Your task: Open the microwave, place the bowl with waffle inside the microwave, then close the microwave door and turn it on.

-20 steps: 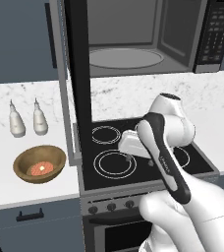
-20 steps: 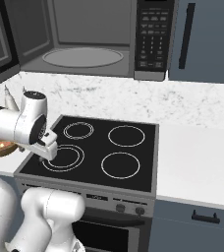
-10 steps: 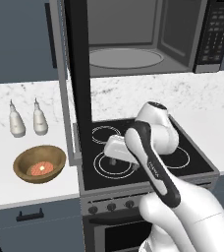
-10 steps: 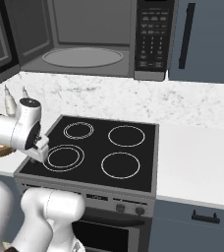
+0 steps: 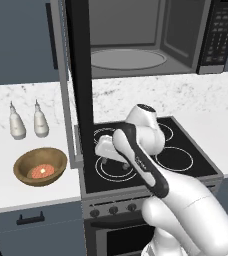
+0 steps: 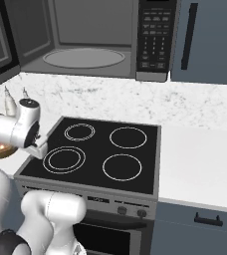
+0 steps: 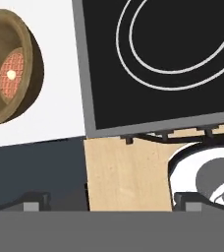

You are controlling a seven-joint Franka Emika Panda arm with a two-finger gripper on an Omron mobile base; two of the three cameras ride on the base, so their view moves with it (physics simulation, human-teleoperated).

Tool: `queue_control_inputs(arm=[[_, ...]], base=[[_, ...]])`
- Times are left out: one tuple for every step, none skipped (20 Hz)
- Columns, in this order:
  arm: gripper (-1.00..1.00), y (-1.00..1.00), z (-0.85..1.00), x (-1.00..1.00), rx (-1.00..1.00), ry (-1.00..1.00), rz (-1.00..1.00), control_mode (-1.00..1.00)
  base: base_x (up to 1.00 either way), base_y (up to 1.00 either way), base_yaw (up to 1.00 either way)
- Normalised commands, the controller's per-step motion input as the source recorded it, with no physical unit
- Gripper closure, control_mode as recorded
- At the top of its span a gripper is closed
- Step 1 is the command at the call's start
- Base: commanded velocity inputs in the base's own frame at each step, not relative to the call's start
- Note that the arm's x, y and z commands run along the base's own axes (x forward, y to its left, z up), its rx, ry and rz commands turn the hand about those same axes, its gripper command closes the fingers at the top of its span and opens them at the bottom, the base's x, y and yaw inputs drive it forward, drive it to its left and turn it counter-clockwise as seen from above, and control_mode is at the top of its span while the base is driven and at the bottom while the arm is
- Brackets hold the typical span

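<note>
bowl with waffle (image 5: pixel 40 166) on counter, apart from open gripper (image 5: pixel 105 156)

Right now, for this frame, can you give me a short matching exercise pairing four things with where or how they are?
Things:
1. microwave door
2. bowl with waffle
3. two white bottles
4. pincer

States:
A. on the counter by the back wall
B. open, over the stovetop's left front corner
C. swung wide open
D. on the counter left of the stovetop

Pairs: 1-C, 2-D, 3-A, 4-B
</note>
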Motion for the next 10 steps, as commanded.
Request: queue_control_inputs(arm=[[-1.0, 0.31, -0.24, 0.72, 0.0, 0.0, 0.0, -1.0], [-1.0, 0.3, -0.25, 0.65, 0.01, 0.0, 0.0, -1.0], [-1.0, 0.35, -0.28, 0.64, 0.02, -0.01, 0.0, -1.0], [-1.0, 0.34, -0.26, 0.54, 0.06, -0.03, 0.0, -1.0], [-1.0, 0.34, -0.26, 0.43, 0.08, -0.03, 0.0, -1.0], [-1.0, 0.38, -0.16, 0.41, 0.08, -0.05, 0.0, -1.0], [-1.0, 0.44, -0.16, 0.43, 0.06, -0.05, 0.0, -1.0], [-1.0, 0.54, -0.06, 0.39, 0.01, -0.08, 0.0, -1.0], [-1.0, 0.55, -0.04, 0.46, 0.0, -0.05, 0.0, -1.0], [-1.0, 0.66, -0.1, 0.54, 0.0, -0.05, 0.0, -1.0]], base=[[0.0, 0.0, 0.0], [0.0, 0.0, 0.0], [0.0, 0.0, 0.0], [0.0, 0.0, 0.0], [0.0, 0.0, 0.0], [0.0, 0.0, 0.0], [0.0, 0.0, 0.0], [0.0, 0.0, 0.0], [0.0, 0.0, 0.0], [0.0, 0.0, 0.0]])
